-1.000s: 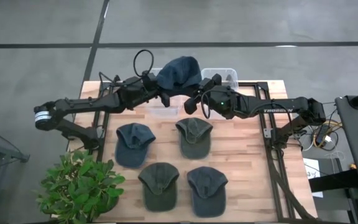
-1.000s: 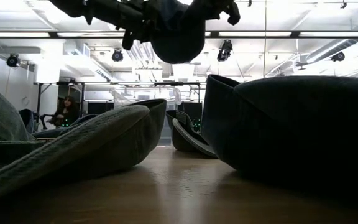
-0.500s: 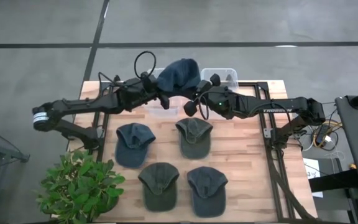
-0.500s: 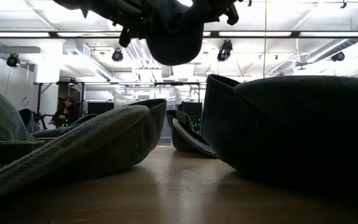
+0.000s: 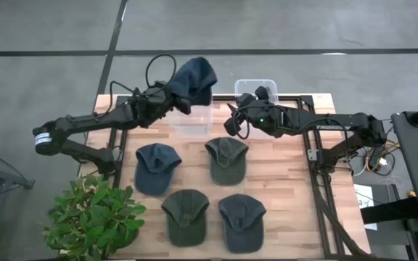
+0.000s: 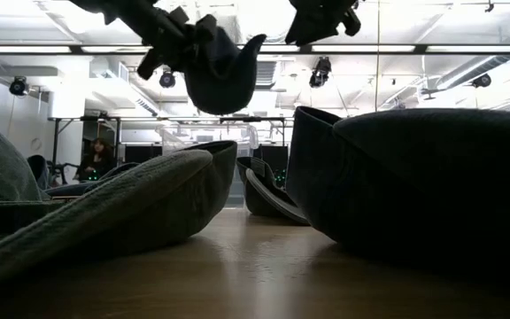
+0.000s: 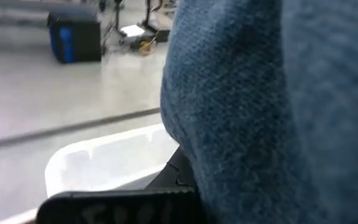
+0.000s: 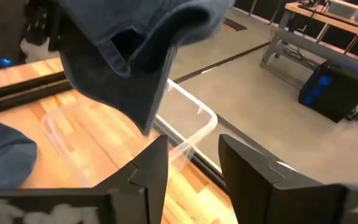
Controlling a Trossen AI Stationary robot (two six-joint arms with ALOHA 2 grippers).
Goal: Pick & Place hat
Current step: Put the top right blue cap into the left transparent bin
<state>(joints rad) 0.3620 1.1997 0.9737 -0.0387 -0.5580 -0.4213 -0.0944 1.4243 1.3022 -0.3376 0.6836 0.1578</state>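
From the high view we see the blue hat [image 5: 193,81] hanging from the left end effector [image 5: 173,98], which is clamped on it, above the clear bin [image 5: 191,119] at the far edge of the worktop [image 5: 281,181]. The right end effector [image 5: 232,119] sits beside that bin, apart from the hat, its fingers spread. A second clear bin [image 5: 256,89] lies just beyond it. Two blue and two grey-green caps [image 5: 227,159] rest on the wood nearer than the bins, and a potted plant [image 5: 93,214] stands at the worktop's near left corner.

In the low view we find the hat [image 6: 215,71] dangling high under the left end effector [image 6: 171,40], with the right end effector [image 6: 321,18] apart from it. Caps [image 6: 414,186] loom large and block most of the worktop; a person [image 6: 91,159] sits far back in the room.

The left wrist view is almost filled by blue fabric [image 7: 272,106]; we can make out a dark finger there, and a bin rim [image 7: 98,158].

In the right wrist view we see parted fingers [image 8: 151,165] below the hanging hat [image 8: 129,56], over the bin [image 8: 185,134].
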